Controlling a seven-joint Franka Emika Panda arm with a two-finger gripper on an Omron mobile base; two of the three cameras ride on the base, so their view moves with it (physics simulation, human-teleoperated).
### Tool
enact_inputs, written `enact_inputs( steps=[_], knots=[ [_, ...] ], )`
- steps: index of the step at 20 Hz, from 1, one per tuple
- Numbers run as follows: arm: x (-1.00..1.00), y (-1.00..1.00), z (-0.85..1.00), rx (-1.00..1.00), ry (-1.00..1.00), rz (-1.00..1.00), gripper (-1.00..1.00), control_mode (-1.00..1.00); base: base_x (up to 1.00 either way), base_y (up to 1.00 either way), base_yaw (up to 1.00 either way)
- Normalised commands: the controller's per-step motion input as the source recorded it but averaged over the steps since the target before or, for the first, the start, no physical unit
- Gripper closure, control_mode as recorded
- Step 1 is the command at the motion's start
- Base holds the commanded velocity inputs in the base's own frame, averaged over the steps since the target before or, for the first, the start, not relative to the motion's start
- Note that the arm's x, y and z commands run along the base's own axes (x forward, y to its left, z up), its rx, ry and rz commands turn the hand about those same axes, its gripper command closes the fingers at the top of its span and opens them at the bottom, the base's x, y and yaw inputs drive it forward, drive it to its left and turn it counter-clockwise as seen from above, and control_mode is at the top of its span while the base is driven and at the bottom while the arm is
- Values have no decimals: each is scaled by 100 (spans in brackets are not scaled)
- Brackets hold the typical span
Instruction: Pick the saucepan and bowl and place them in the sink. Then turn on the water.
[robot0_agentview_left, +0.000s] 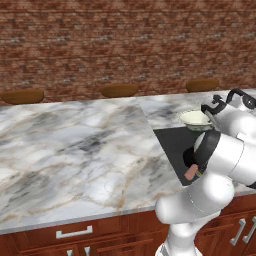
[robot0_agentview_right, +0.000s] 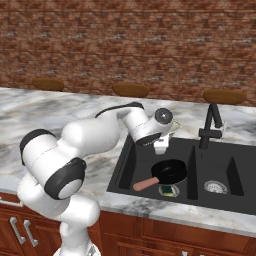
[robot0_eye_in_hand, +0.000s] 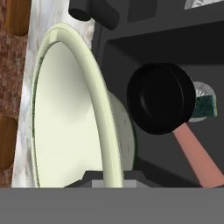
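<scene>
One of the two vessels, the saucepan (robot0_agentview_right: 169, 171), already lies in the left basin of the sink (robot0_agentview_right: 125, 165), its pink handle pointing toward 8 o'clock in the right base view, just beside a green sponge (robot0_agentview_right: 169, 190). Its partner, the bowl (robot0_eye_in_hand: 70, 109), is pinched at the rim by the gripper (robot0_eye_in_hand: 113, 177), one finger inside and one outside. In the left base view the bowl (robot0_agentview_left: 196, 119) sits at the sink's back edge, at about 12 o'clock from the saucepan; whether it rests on the marble surface (robot0_agentview_left: 75, 145) cannot be told. Risks, as judged: the thin, curved rim offers little hold, so the bowl may pivot or slip between the fingers and drop onto the pan. Swinging wide could strike the faucet (robot0_agentview_right: 210, 127), which stands near at 3 o'clock. Water is not yet running.
</scene>
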Motion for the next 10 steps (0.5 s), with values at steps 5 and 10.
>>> enact_inputs(
  steps=[5,10],
  knots=[
    [0,-27,-24,0,1,-4,100,-100,0,0,0],
    [0,-4,-28,0,3,-3,100,-100,0,0,0]
  ],
)
